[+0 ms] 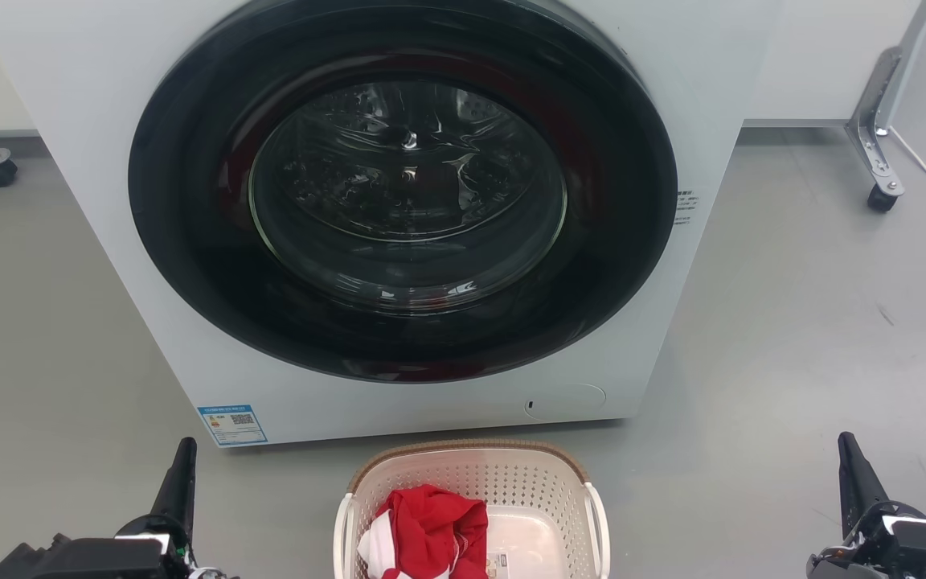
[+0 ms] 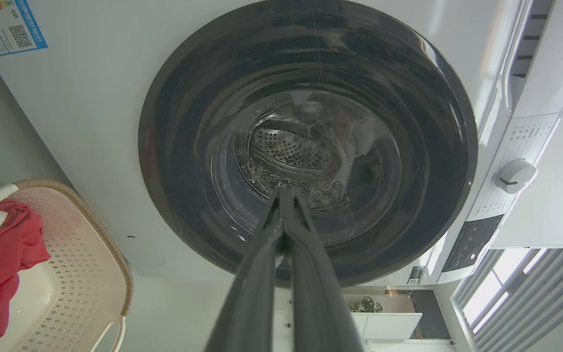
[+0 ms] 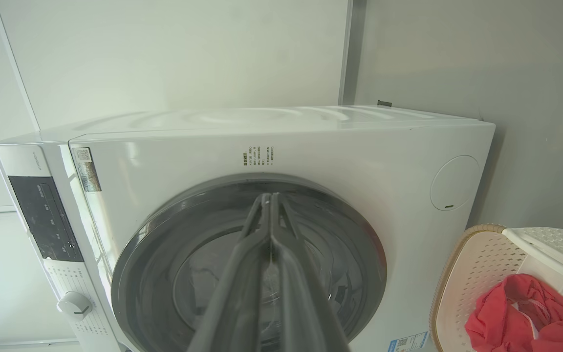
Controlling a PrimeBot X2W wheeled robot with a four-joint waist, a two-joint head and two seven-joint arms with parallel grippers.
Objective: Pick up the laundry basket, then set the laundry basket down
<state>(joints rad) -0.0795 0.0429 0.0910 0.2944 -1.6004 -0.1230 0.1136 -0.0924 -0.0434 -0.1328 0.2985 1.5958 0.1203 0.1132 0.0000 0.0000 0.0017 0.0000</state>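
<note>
Between my left claw point(image 1: 184, 460) and right claw point(image 1: 850, 455), on the floor point(image 1: 792, 322) just before the washing machine point(image 1: 431, 410), sat the laundry basket point(image 1: 471, 447), long axis side-to-side. Both claws were pinched together, empty; the left lay slightly nearer.

The laundry basket point(image 1: 511, 486) is cut off by the bottom edge.

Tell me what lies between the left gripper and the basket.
Bare grey floor. In the head view the left gripper and the basket stand apart, with nothing on the stretch between them.
</note>
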